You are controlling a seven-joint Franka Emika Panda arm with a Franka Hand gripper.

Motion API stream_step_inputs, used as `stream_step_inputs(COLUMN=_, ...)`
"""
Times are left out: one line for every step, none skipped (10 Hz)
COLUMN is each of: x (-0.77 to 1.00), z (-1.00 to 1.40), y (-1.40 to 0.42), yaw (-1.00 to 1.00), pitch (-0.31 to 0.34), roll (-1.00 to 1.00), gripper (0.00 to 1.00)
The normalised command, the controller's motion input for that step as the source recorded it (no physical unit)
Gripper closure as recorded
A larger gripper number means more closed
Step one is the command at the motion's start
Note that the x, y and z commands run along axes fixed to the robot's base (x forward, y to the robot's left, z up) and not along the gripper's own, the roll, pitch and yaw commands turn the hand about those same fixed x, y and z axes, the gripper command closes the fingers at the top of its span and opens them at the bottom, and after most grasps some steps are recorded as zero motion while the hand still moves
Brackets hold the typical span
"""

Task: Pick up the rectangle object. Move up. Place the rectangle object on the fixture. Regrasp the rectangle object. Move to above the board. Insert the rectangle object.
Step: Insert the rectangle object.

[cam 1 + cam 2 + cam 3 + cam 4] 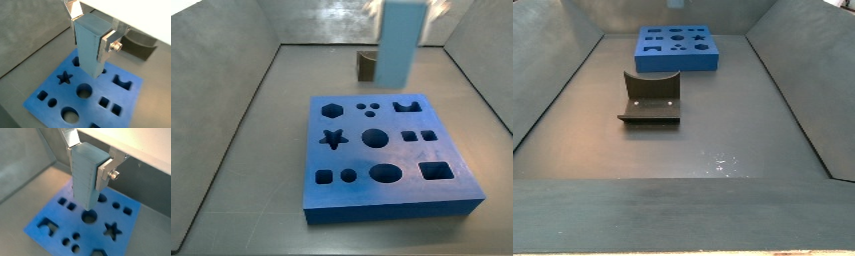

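While the gripper (92, 30) hangs above the board (47, 100) in a wrist view, its silver fingers (109, 43) press on two opposite faces of the block (90, 47), which stands upright with its lower end over the board's holes, above a round one; whether that end touches the board cannot be told. In a wrist view from the opposite side the gripper (90, 155) clamps the block (85, 178) the same way, one finger (105, 172) and its screw plain to see; the block's lower end sits just above a round hole in the board (50, 235). In a side view the block (401, 42) stands upright above the board's (392, 200) far edge, hiding part of the fixture (366, 66) behind it; the gripper's fingers show at the top edge of the frame. In a side view down the bin the fixture (651, 98) stands on the floor nearer the camera than the board (677, 50), apart from it.
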Motion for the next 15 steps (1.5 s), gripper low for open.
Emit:
stream_step_inputs(x=1.00, z=0.70, y=-0.35, yaw=-0.02, pitch=0.000, roll=0.41, gripper=1.00)
stream_step_inputs(x=1.00, z=0.70, y=-0.36, yaw=-0.02, pitch=-0.031, roll=0.50, gripper=1.00)
stream_step_inputs(x=1.00, z=0.00, y=-0.02, yaw=0.00, pitch=-0.034, roll=-0.02, gripper=1.00)
stream_step_inputs(x=0.05, z=0.20, y=-0.01, yaw=0.00, pitch=0.303, roll=0.18, gripper=1.00)
stream_step_inputs(x=0.00, z=-0.01, y=-0.02, yaw=0.00, pitch=0.000, roll=0.04, gripper=1.00)
stream_step_inputs(x=0.46, z=0.00, y=0.00, yaw=0.01, pitch=0.000, roll=0.03, gripper=1.00)
stream_step_inputs(x=1.00, z=0.05, y=0.00, yaw=0.00, pitch=0.000, roll=0.35, gripper=1.00)
stream_step_inputs(x=1.00, z=0.21, y=0.00, yaw=0.00, pitch=0.000, roll=0.44, gripper=1.00)
stream_step_inputs(x=1.00, z=0.22, y=0.00, yaw=0.00, pitch=0.000, roll=0.44, gripper=1.00)
stream_step_inputs(x=1.00, z=0.22, y=0.00, yaw=0.00, pitch=0.000, roll=0.44, gripper=1.00)
stream_step_inputs(x=0.83, z=0.10, y=-0.17, yaw=-0.01, pitch=0.197, roll=0.66, gripper=1.00)
stream_step_inputs(x=0.00, z=0.01, y=-0.10, yaw=-0.09, pitch=0.057, roll=0.19, gripper=1.00)
stream_step_inputs(x=0.20, z=-0.48, y=-0.17, yaw=-0.09, pitch=0.166, roll=0.19, gripper=1.00)
stream_step_inputs(x=0.61, z=-1.00, y=-0.38, yaw=-0.25, pitch=0.049, roll=0.23, gripper=1.00)
stream_step_inputs(x=0.65, z=-1.00, y=-0.43, yaw=-0.24, pitch=0.000, roll=0.09, gripper=1.00)
